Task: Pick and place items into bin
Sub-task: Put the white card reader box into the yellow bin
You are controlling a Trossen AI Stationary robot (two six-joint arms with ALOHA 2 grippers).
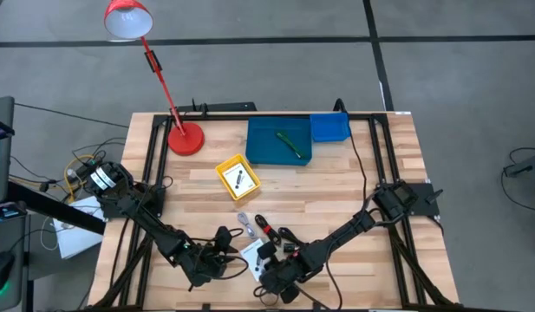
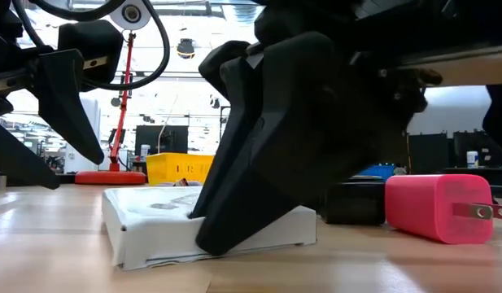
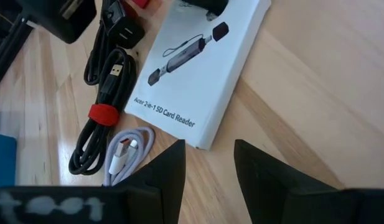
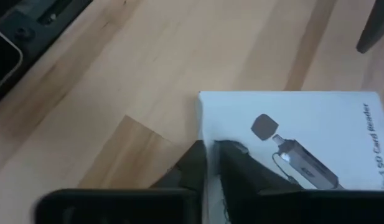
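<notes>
**White card box pinched at the table's near edge**

Nearest the camera, at the front edge of the table (image 1: 336, 186), the white card box (image 1: 252, 254) with a printed card reader is seen lying flat on the wood.

On the left, the left gripper (image 3: 207, 163) is held low just beside the box's near corner; its fingers (image 3: 167, 171) are parted by a moderate gap and nothing is held between them. Beside the box, a coiled black cable (image 3: 104, 93) bound with a red band and a pale cable (image 3: 126, 152) are laid on the table.

In the middle, the box's edge is pinched by the right gripper (image 4: 210, 158), whose fingers (image 4: 232, 158) are drawn narrow onto the card. In the low view the box (image 2: 161, 220) is seen flat on the table under that dark gripper, with a pink plug (image 2: 442, 207) just beside it and a black block (image 1: 265, 227) near it.

Further back, a yellow tray (image 1: 238, 178) holding a white printed box is placed left of centre, and a red lamp (image 1: 185, 139) is stood behind it. The blue bin (image 1: 278, 141) is found at the far side, a green pen (image 1: 290, 143) lying inside it, with a smaller blue tray (image 1: 329, 127) touching its right side.
</notes>
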